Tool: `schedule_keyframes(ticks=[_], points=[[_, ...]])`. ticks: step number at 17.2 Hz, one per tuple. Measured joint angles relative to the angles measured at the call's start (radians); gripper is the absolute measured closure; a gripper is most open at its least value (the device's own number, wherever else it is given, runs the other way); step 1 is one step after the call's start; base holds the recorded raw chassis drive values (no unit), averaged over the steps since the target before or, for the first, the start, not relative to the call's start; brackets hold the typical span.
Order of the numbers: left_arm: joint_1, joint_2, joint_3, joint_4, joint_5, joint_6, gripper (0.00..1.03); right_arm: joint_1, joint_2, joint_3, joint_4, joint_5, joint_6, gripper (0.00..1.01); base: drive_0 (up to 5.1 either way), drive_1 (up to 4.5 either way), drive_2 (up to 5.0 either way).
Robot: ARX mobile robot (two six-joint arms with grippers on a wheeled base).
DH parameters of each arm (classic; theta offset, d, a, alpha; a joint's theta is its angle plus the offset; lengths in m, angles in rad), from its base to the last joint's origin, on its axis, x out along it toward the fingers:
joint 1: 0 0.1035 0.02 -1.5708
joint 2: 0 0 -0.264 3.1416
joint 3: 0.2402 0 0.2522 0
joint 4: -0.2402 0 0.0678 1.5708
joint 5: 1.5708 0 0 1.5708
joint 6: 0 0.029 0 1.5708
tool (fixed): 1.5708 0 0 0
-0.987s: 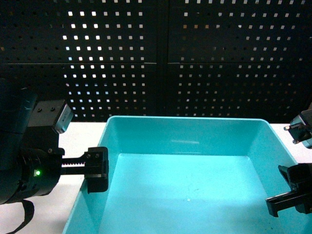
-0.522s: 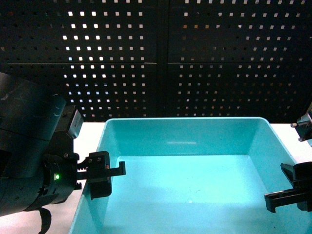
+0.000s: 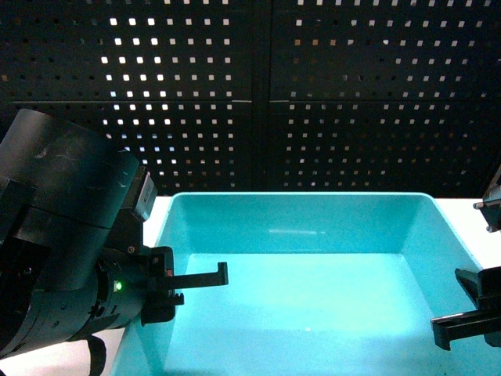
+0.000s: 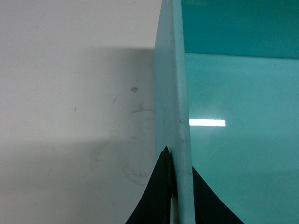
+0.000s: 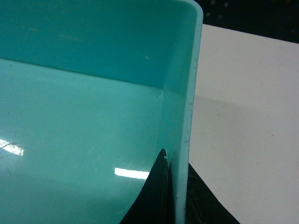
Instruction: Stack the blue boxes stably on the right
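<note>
One of the blue boxes, a light turquoise tub [image 3: 297, 235] with a lipped rim, fills the middle of the head view, open side up and with nothing in it. My left gripper [image 3: 168, 291] is shut on its left wall [image 4: 180, 93], one finger [image 4: 156, 196] outside and one finger [image 4: 208, 200] inside. My right gripper [image 3: 468, 317] is shut on the right wall [image 5: 187, 93], with a finger [image 5: 154, 196] inside and the other finger [image 5: 203, 205] outside. The tub's underside is hidden, so I cannot tell whether it rests on the table.
White tabletop [image 4: 70, 116] lies left of the tub, and more of the white tabletop [image 5: 247, 116] lies to its right. A black perforated panel [image 3: 250, 94] closes off the back. My bulky left arm [image 3: 63, 235] fills the lower left of the head view.
My left arm has swung to the right, looming larger in the head view. The tub's left side has stayed about where it was. The right gripper has edged slightly right.
</note>
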Motion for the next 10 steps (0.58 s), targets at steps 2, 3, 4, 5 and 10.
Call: schedule_keyframes(ticks=[2, 3, 4, 5, 10], points=[[-0.002, -0.006, -0.005, 0.000, -0.001, 0.004, 1.01, -0.006, -0.013, -0.005, -0.011, -0.008, 0.004, 0.98, 0.0, 0.00, 0.0], [-0.005, -0.009, -0.008, 0.000, -0.001, 0.006, 1.01, -0.008, -0.020, -0.005, -0.014, -0.010, 0.006, 0.98, 0.0, 0.00, 0.0], [-0.006, -0.018, -0.013, 0.000, -0.002, 0.014, 1.01, -0.014, -0.034, -0.005, -0.023, -0.014, 0.006, 0.98, 0.0, 0.00, 0.0], [-0.007, -0.033, -0.015, -0.002, -0.002, 0.025, 1.01, -0.021, -0.051, -0.005, -0.032, -0.019, 0.006, 0.98, 0.0, 0.00, 0.0], [0.008, -0.131, 0.000, -0.016, 0.008, 0.076, 1.01, -0.040, -0.148, 0.022, -0.053, -0.039, 0.000, 0.98, 0.0, 0.00, 0.0]])
